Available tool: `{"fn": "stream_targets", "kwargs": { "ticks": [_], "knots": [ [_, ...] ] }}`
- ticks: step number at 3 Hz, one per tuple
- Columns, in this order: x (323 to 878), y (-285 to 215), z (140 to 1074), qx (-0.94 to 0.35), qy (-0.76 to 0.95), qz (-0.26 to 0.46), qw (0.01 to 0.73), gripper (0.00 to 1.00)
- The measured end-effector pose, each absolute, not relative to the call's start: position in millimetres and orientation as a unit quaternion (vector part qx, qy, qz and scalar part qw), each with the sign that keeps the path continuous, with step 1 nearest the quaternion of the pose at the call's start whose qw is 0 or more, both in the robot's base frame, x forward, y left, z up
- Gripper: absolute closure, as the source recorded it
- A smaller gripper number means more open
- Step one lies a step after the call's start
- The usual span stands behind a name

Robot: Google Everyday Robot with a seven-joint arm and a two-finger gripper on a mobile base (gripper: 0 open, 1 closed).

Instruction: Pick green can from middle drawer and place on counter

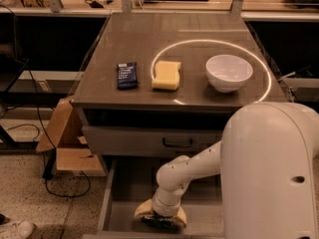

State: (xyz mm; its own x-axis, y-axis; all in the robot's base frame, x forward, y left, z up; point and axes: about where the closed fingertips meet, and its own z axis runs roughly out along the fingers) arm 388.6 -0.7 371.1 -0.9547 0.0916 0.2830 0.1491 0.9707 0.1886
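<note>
INVENTORY, cabinet stn.

1. Middle drawer (123,199): stood pulled out, low under counter. Contents: green can (159,222) only, near drawer's front edge, mostly hidden under gripper.
2. Gripper (160,217): arm bent down into drawer, set directly over can, prob. for top grasp. Opening and hold on can: cannot tell.
3. Counter (149,39): no can on it. Row near front edge: blue snack pkt (127,75), yellow sponge (166,75), white bowl (229,72), empty. Items apart.
4. Status, est.: pick stage; lift and transfer to counter not yet done.
</note>
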Motion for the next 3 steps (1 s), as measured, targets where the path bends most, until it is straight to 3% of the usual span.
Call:
{"fn": "stream_targets", "kwargs": {
  "ticks": [3],
  "knots": [
    [388.5,-0.7,371.1,-0.061,-0.983,-0.104,0.137,0.72]
  ]
}}
